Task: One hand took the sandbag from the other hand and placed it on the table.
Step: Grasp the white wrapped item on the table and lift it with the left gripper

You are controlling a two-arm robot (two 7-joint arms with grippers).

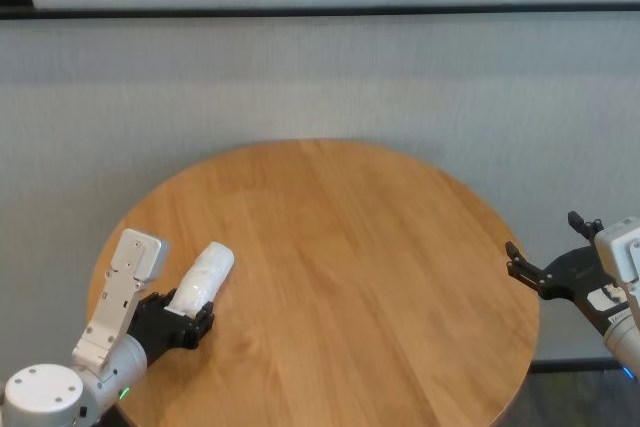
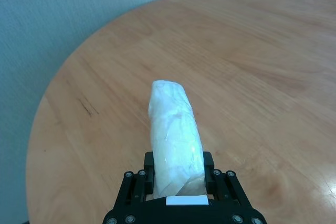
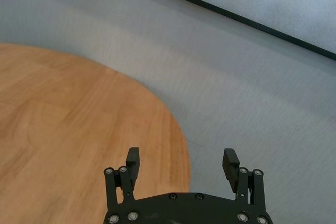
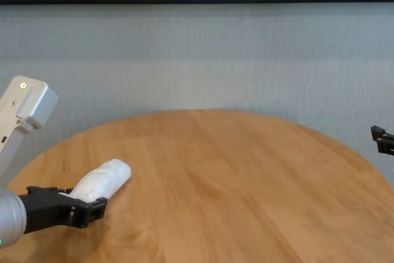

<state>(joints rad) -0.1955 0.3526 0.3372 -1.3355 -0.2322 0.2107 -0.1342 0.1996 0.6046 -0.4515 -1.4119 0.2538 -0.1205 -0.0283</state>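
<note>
The white crinkly sandbag (image 1: 203, 275) is held at its near end by my left gripper (image 1: 190, 319), the flat black one with the white sticker. It sticks forward out of the jaws, low over the left part of the round wooden table (image 1: 350, 247). The left wrist view shows the sandbag (image 2: 173, 135) clamped between the fingers of the left gripper (image 2: 178, 167). It also shows in the chest view (image 4: 101, 180). My right gripper (image 1: 542, 234), black with linkage fingers, is open and empty at the table's right edge, far from the sandbag. The right wrist view shows its spread fingers (image 3: 182, 156).
A grey textured wall (image 1: 320, 77) with a dark horizontal strip (image 1: 320, 11) stands behind the table. The table's right rim (image 3: 181, 145) curves just under the right gripper. Nothing else lies on the tabletop.
</note>
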